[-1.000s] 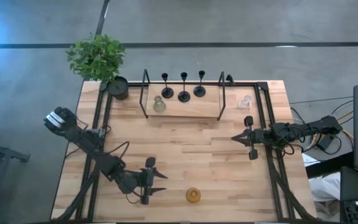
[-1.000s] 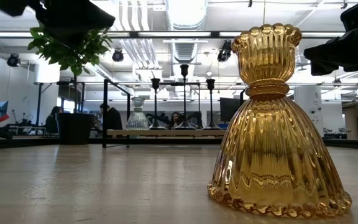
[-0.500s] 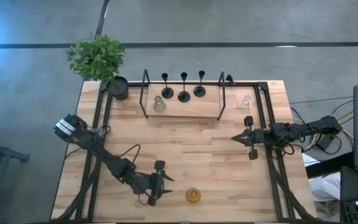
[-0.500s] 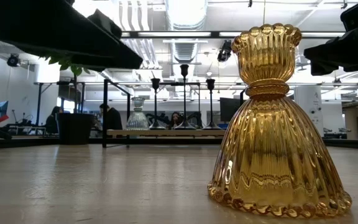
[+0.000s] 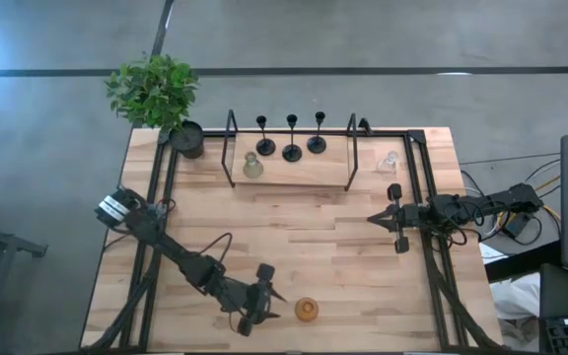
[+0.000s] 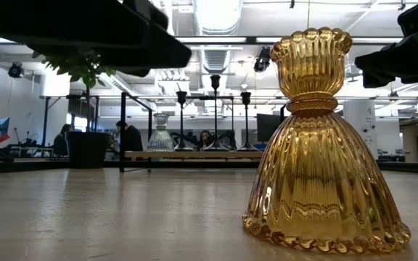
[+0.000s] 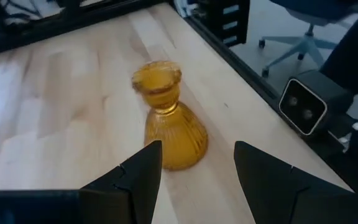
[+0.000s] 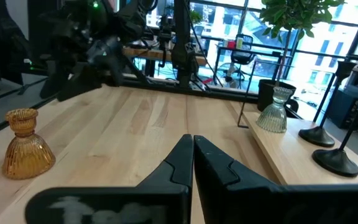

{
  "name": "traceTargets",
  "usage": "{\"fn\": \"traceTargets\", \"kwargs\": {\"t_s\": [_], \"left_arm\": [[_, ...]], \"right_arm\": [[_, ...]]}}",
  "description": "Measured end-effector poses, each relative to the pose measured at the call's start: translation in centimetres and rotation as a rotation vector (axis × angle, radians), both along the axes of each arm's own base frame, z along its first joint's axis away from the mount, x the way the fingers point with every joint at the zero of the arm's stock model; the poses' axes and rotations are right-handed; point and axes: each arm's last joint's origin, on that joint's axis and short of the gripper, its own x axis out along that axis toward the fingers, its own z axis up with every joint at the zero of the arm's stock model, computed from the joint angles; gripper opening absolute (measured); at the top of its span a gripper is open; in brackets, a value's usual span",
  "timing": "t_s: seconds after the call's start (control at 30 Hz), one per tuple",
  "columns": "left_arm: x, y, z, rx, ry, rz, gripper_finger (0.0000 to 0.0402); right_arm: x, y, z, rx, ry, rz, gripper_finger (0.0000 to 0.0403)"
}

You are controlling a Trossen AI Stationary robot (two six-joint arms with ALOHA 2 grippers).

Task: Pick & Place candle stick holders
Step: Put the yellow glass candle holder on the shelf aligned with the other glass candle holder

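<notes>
High view: the amber holder (image 5: 307,310) is seen upright near the tabletop's (image 5: 294,237) six o'clock edge, flanked at nine o'clock by the opened left gripper (image 5: 272,301), while the right gripper (image 5: 374,218) is kept shut at three o'clock.

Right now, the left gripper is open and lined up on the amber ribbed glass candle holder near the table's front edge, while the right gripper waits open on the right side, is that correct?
Not quite: the right gripper is shut, its fingers pressed together in the right wrist view. The rest holds: the left gripper is open and lined up on the amber ribbed glass candle holder near the table's front edge.
</notes>
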Motion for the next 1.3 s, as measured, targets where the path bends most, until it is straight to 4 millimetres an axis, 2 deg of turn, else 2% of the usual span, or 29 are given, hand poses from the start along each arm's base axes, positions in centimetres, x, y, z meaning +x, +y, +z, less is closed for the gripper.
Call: {"fn": "traceTargets", "kwargs": {"t_s": [0.27, 0.5, 0.73, 0.97, 1.3], "left_arm": [[3.8, 0.0, -1.0, -0.002, 0.005, -0.005, 0.0206], [6.0, -0.2, -1.6, -0.038, 0.021, -0.023, 0.0206], [6.7, -0.3, -1.4, -0.040, 0.004, -0.049, 0.0206], [7.4, 0.8, -1.4, -0.056, -0.006, -0.041, 0.0206], [8.0, 1.4, -1.4, -0.117, -0.022, -0.161, 0.0206]], "right_arm": [[0.0, 0.0, 0.0, 0.000, 0.000, 0.000, 0.0008], [0.0, 0.0, 0.0, 0.000, 0.000, 0.001, 0.0008], [0.0, 0.0, 0.0, 0.000, 0.000, 0.000, 0.0008], [0.0, 0.0, 0.0, 0.000, 0.000, 0.000, 0.0008], [0.0, 0.0, 0.0, 0.000, 0.001, 0.000, 0.0008]]}}
